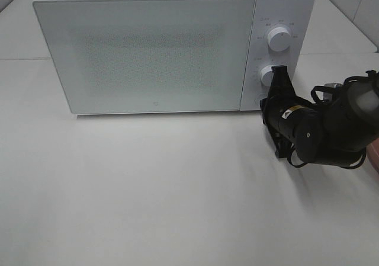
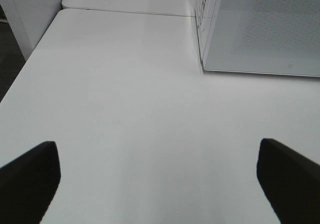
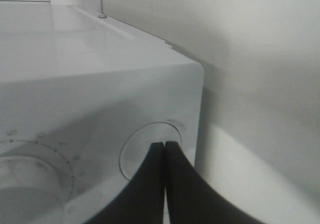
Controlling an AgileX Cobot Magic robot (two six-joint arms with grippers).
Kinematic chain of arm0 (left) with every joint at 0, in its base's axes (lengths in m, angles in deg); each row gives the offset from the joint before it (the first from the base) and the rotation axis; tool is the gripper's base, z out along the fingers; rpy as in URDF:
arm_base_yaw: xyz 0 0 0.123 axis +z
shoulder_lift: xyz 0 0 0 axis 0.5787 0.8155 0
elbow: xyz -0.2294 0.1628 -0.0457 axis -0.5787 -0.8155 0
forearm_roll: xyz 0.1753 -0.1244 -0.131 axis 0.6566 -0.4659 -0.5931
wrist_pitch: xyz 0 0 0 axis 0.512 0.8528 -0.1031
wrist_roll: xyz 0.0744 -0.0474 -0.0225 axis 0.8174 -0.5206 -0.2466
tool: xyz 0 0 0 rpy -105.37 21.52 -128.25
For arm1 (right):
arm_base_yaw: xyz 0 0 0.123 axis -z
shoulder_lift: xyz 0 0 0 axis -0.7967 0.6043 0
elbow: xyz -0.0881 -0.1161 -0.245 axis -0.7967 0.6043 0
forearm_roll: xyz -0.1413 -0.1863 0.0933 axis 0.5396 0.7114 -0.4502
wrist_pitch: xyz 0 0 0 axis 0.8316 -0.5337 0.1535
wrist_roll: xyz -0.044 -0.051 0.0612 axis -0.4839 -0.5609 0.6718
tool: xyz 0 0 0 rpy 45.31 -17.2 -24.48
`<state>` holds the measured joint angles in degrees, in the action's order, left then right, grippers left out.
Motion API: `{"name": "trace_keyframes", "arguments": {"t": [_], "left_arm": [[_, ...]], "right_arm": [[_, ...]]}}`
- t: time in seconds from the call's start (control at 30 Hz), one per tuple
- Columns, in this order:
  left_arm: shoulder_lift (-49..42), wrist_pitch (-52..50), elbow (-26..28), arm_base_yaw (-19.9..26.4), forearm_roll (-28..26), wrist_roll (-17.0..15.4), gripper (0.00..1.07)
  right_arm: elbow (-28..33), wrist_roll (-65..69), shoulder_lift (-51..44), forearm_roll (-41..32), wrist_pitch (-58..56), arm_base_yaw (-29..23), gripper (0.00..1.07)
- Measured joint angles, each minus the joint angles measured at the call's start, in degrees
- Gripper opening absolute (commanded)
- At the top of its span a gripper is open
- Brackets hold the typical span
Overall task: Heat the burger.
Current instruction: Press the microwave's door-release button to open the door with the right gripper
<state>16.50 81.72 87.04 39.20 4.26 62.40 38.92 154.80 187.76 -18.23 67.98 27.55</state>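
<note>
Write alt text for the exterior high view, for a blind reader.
A shut black robot gripper reaches from the right to the control panel of a closed white microwave, beside the lower of its two knobs. The microwave stands on a white table; no burger is visible.

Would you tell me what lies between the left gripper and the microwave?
Nothing: the left wrist view shows bare table between left gripper and microwave.
</note>
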Motion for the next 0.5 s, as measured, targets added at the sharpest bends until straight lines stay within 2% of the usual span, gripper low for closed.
{"name": "trace_keyframes", "arguments": {"t": [0.5], "left_arm": [[0.0,0.0,0.0,0.0,0.0,0.0,1.02]], "right_arm": [[-1.55,-2.58,0.17,-0.63,-1.15,0.06,0.0]]}}
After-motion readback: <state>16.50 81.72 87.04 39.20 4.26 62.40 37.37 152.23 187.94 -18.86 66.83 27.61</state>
